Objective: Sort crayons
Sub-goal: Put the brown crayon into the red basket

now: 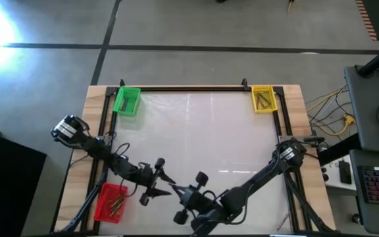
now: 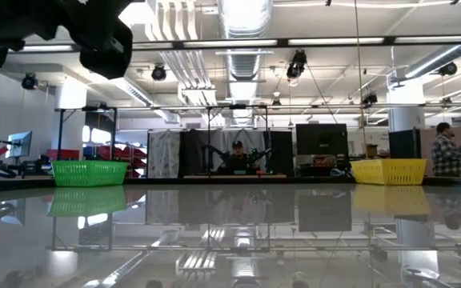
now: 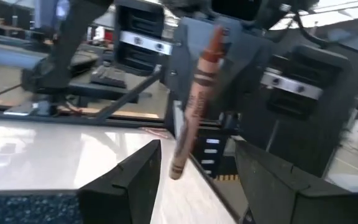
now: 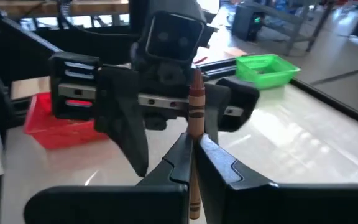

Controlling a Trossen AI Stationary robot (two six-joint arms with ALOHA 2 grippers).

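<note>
One crayon (image 4: 194, 124) clamped upright in right pincer (image 4: 193, 155)

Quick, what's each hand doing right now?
Left hand: open, empty, facing the crayon.
Right hand: shut on the crayon.

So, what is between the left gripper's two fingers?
Only air. In the left wrist view, the brown crayon held by the right gripper hangs just beyond the open left gripper, not yet between its fingers.
</note>
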